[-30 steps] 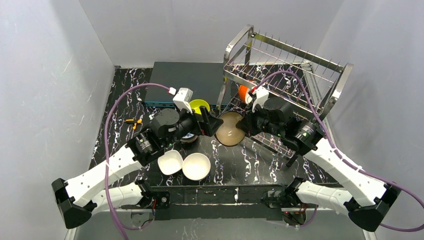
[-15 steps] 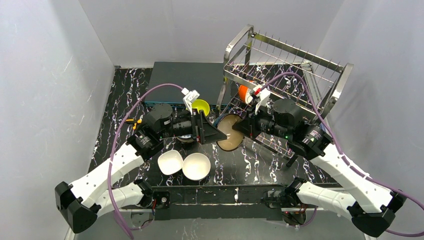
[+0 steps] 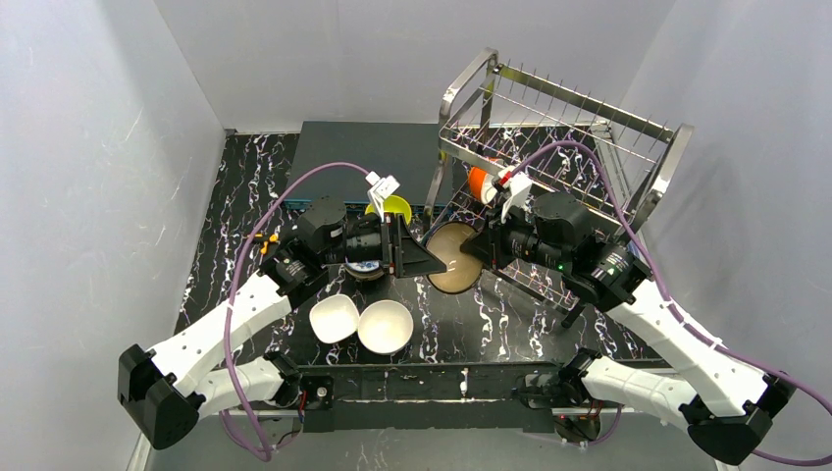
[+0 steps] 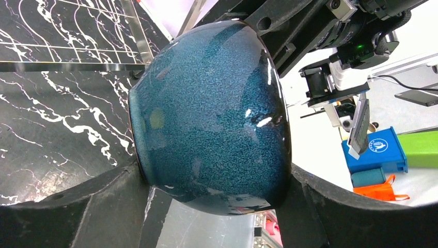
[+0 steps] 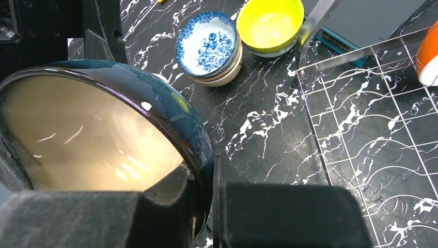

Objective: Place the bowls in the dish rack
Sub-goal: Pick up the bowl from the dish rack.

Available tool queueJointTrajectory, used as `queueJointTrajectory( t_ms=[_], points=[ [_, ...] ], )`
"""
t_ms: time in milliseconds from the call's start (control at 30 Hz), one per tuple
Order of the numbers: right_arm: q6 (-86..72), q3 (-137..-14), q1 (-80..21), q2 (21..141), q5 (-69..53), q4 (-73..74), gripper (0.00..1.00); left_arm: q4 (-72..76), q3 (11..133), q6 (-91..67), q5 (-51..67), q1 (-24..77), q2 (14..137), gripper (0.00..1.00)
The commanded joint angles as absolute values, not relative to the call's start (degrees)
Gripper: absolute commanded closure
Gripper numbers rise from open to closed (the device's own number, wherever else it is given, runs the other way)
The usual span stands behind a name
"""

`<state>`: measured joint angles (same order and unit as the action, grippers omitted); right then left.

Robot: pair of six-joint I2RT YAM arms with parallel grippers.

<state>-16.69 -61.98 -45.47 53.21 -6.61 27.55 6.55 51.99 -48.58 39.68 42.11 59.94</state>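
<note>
The blue bowl (image 3: 453, 257) hangs on edge above the table (image 3: 491, 314), between both tools. The right tool (image 3: 478, 250) is pinched tight on its rim. The left tool (image 3: 422, 257) has its jaws wide across the bowl, foot to rim; they seem to touch it, but whether they press I cannot tell. If the right tool lets go too early, the glossy bowl could slip and fall, short of the dish rack (image 3: 589, 128) behind the right tool.

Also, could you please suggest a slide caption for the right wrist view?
Right gripper pinches the rim of the dark blue bowl; floral bowl and yellow bowl wait beyond.
</note>
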Motion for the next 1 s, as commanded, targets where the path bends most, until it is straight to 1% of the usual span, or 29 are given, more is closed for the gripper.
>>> queueJointTrajectory(
  t_ms=[0,33,67,133,167,200,300,400,533,767,967],
  points=[
    [-18.28,-63.38,-46.33,52.16,-9.45,15.33,0.95,10.69,50.72,-50.13,43.46,42.98,59.04,0.95],
    [-18.28,-63.49,-46.29,52.19,-8.97,15.68,0.87,10.72,50.45,-49.84,42.59,42.98,58.92,0.99],
    [-18.33,-63.58,-46.24,52.27,-8.35,16.11,0.78,10.72,50.19,-49.52,41.64,42.98,58.92,1.0],
    [-18.16,-63.81,-46.31,52.14,-7.13,16.91,0.61,10.81,49.82,-49.03,40.12,42.98,59.41,1.0],
    [-18.08,-63.9,-46.31,52.01,-6.47,17.32,0.48,10.81,49.67,-48.78,39.35,42.98,59.83,1.0],
    [-18.15,-63.82,-46.28,51.74,-5.49,17.57,0.39,10.81,49.66,-48.71,38.72,42.98,60.43,1.0],
    [-18.23,-63.87,-46.23,51.22,-4.13,17.65,0.22,10.82,49.58,-47.89,36.71,42.97,61.39,1.0],
    [-18.35,-64.18,-46.3,50.78,-3.33,17.35,0.1,10.81,49.02,-46.44,33.13,42.98,61.58,1.0],
    [-18.43,-64.41,-46.3,50.08,-2.82,16.34,0.02,10.41,48.31,-43.89,27.5,42.98,62.48,1.0],
    [-20.0,-64.87,-46.31,48.24,-3.89,12.31,0.01,11.4,48.78,-37.57,17.9,42.97,66.32,1.0],
    [-20.05,-65.22,-46.31,48.05,-3.47,12.59,0.01,15.37,52.88,-28.87,15.31,43.39,73.77,1.0]
  ],
)
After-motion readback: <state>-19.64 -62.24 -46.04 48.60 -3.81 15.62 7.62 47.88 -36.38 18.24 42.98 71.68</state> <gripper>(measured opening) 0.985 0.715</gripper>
